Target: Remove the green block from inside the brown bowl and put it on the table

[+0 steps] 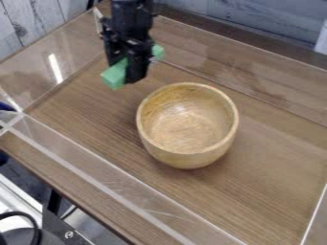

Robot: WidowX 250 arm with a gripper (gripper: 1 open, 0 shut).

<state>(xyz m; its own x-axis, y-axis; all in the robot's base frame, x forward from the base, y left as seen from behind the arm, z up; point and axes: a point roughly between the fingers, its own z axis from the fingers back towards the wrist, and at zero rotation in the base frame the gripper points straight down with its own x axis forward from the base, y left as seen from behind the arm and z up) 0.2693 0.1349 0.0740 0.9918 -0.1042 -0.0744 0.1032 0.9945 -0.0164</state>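
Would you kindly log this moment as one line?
gripper: shut on green block | block: raised, left of bowl | brown bowl: empty | placing: pending

Bright, soft light; small white glare at left; low resolution; arm slightly blurred.

arm (pixel 128 11): cut off by top edge | black cable (pixel 18 230): cut off at lower-left corner
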